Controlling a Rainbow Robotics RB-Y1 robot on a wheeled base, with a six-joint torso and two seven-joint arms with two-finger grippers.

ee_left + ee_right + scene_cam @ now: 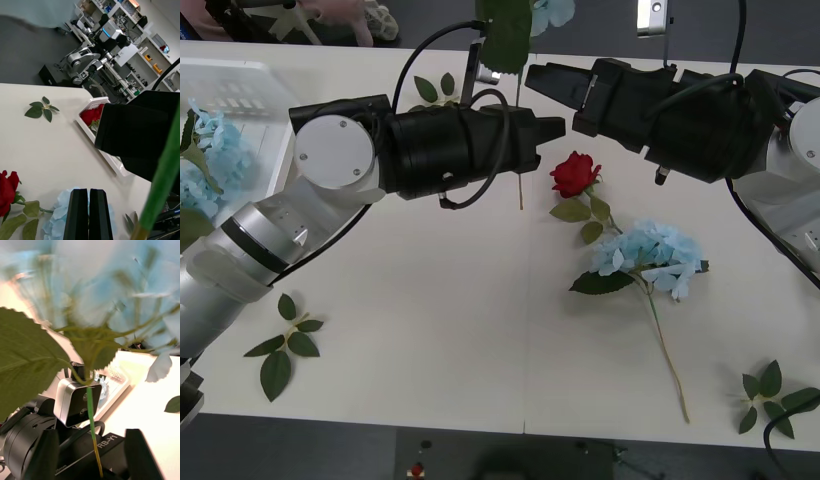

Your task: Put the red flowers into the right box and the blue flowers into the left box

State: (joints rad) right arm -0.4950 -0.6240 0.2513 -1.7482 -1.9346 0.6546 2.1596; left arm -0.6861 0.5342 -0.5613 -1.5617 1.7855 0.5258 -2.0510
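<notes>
I see three loose green leaf sprigs on the white table point(430, 330): one near the front left corner point(283, 345), one at the front right corner point(770, 398), one at the far edge point(435, 89). Shelving with lab equipment point(127, 22) fills the room behind.

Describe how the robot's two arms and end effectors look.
Both arms run from silver-white rounded links into bulky matte-black wrist housings with looping black cables. The left end effector has flat black fingers. The right end effector has black fingers too; "RB-Y1" is printed on the left wrist housing.
</notes>
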